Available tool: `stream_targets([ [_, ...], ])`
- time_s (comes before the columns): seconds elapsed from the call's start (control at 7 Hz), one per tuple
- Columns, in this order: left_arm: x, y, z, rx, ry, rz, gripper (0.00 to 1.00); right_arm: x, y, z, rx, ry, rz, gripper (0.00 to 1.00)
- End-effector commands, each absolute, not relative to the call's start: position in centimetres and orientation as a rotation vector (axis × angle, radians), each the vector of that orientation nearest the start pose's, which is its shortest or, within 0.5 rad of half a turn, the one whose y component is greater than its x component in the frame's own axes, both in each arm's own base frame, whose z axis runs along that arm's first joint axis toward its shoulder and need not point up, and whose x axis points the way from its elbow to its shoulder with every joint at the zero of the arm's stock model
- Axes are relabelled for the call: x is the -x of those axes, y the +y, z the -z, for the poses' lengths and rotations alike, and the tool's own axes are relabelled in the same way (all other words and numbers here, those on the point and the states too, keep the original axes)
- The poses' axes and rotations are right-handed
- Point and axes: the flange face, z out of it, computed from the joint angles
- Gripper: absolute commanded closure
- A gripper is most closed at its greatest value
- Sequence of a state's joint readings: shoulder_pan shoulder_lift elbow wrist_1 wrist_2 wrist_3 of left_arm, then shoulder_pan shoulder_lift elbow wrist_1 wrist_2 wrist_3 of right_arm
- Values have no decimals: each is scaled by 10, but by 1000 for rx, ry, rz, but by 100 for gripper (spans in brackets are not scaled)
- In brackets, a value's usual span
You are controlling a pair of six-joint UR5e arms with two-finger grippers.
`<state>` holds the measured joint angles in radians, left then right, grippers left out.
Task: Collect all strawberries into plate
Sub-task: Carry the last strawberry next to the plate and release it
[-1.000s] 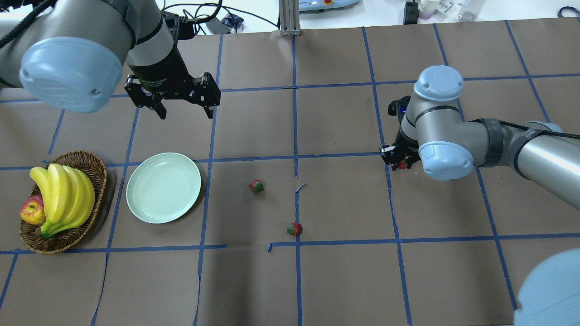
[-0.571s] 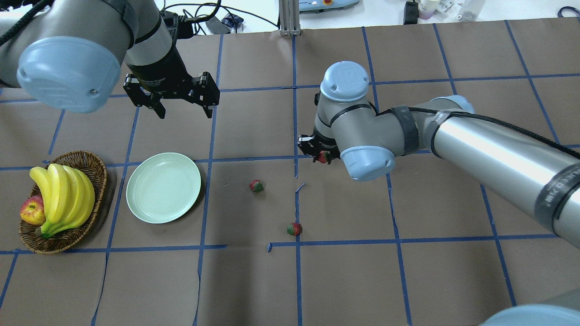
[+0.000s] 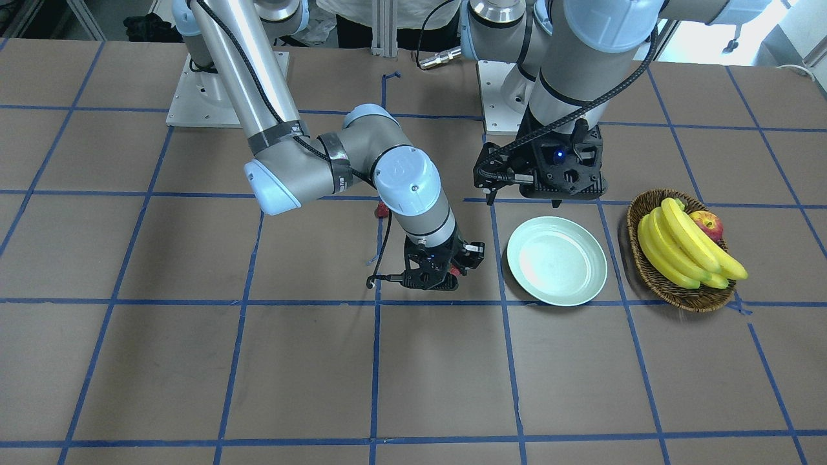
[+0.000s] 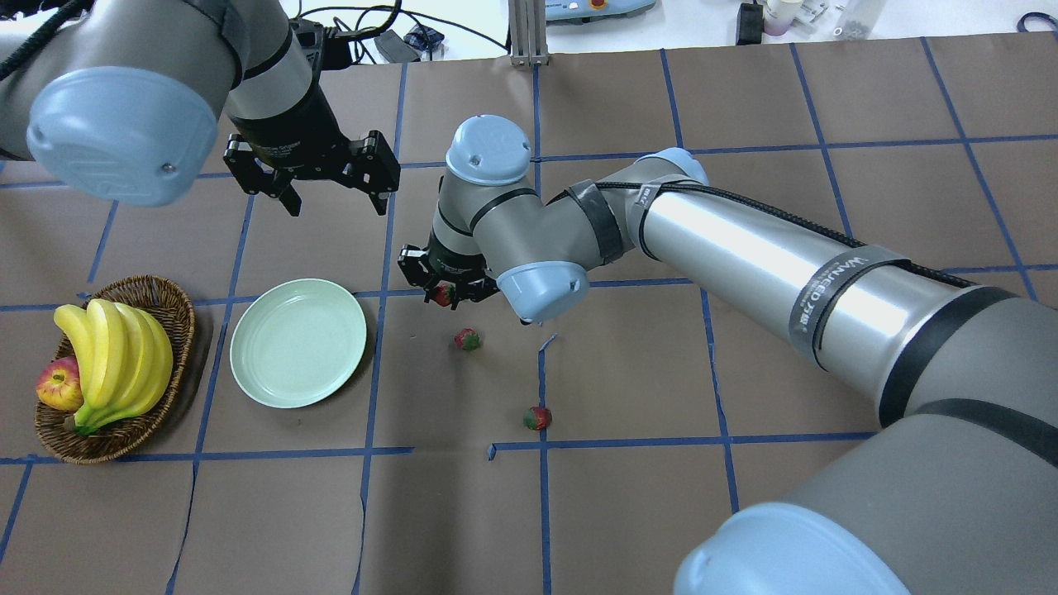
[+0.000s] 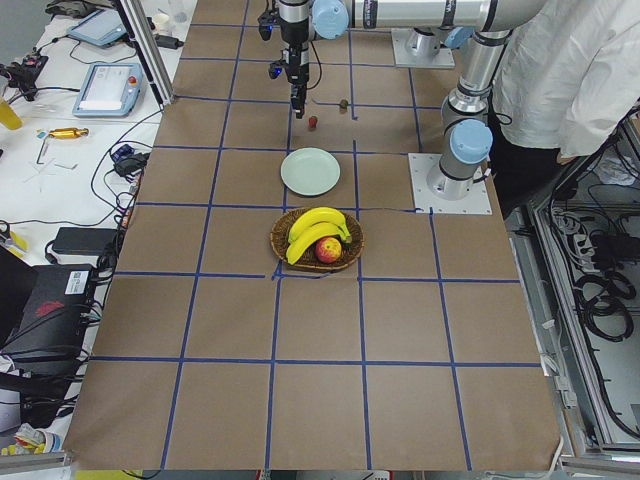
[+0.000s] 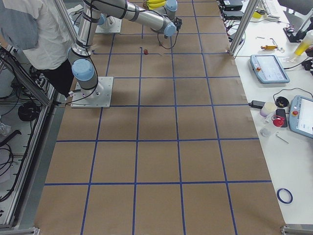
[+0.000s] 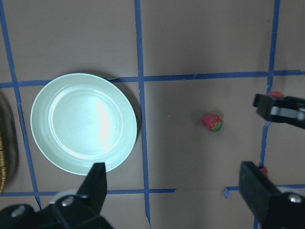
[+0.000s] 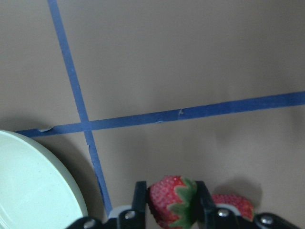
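- Right gripper clenched on one strawberry, above bench, just beside plate.
- Left gripper released, hovering beyond plate.
- Second strawberry and third strawberry lie mid-bench, well apart.

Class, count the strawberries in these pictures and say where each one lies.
3. The first strawberry is pinched in the right gripper, short of the plate; the second strawberry lies on the table beside it; the third strawberry lies farther from the plate.
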<state>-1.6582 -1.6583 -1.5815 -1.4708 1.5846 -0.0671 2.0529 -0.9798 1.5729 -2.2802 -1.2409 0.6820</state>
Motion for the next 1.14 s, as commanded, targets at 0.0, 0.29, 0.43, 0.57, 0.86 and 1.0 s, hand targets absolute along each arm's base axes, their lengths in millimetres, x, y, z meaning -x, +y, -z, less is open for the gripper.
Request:
stream_targets([
  [0.0, 177, -514, -447, -26, 3128, 4, 0, -471, -521, -196, -241, 2754, -169, 100],
  [0.29, 177, -514, -448, -29, 3128, 4, 0, -473, -522, -191, -238, 2753, -171, 95],
  [0.43, 177, -514, -448, -26, 3128, 6, 0, -474, -523, -189, -235, 2746, -159, 45],
  [0.57, 177, -513, -449, -26, 3128, 9, 0, -473, -524, -191, -244, 2744, -157, 12],
  [0.86, 177, -513, -449, -29, 3128, 9, 0, -470, -523, -194, -249, 2758, -142, 0],
  [1.0, 177, -513, -449, -29, 3128, 9, 0, -464, -521, -207, -228, 2771, -109, 0],
])
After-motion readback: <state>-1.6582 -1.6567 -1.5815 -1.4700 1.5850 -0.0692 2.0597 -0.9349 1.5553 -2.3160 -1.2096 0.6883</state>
